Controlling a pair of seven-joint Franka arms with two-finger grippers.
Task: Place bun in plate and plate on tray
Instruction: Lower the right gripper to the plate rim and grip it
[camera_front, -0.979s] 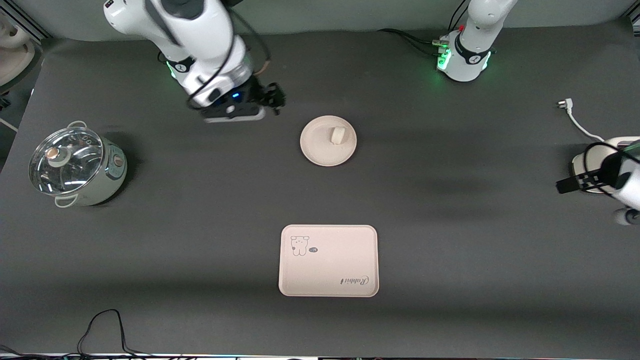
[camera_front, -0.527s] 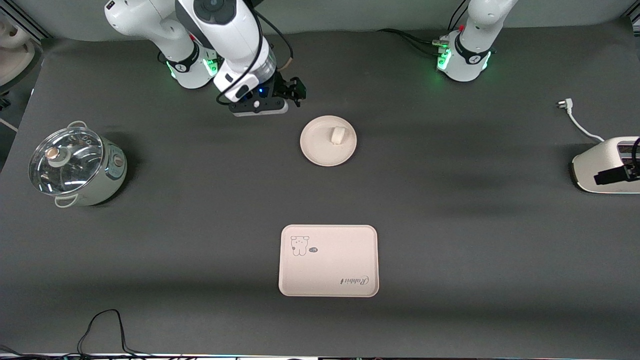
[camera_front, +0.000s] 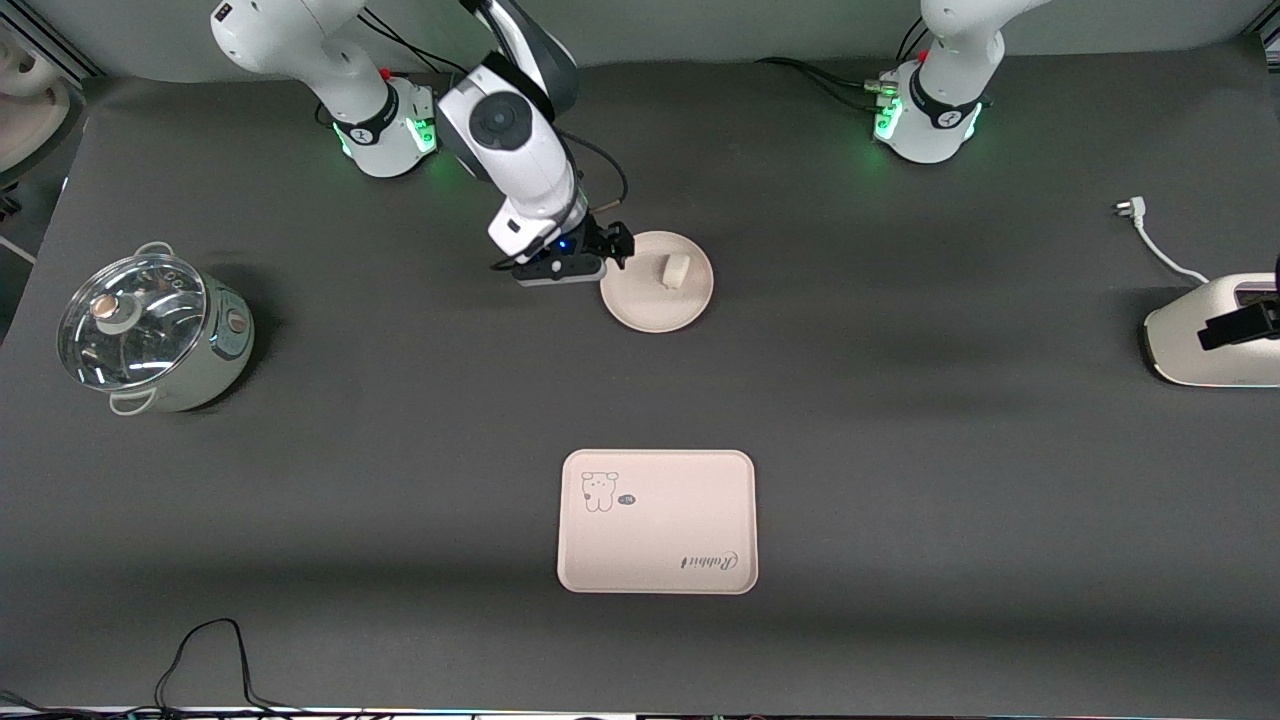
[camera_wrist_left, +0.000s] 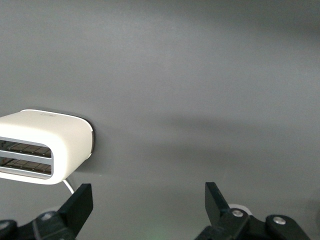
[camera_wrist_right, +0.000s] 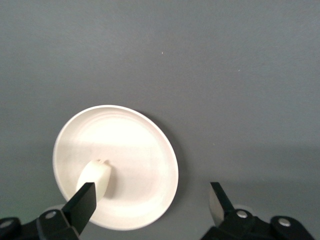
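One bun (camera_front: 676, 269) lies in plate (camera_front: 657, 281), long axis toward the rim | plate well apart from tray (camera_front: 657, 521), farther from front camera | right gripper (camera_front: 612, 244) over plate rim, fingers apart | left gripper (camera_wrist_left: 147, 200) spread wide over toaster (camera_front: 1200, 345); only its wrist view shows the slots

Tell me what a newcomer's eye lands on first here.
The right gripper, fingers open, hangs at the rim of the round plate mid-table, with the white bun already on it. The Rabbit tray lies nearer the front camera. The left gripper, open, waits over the white toaster at the left arm's end.
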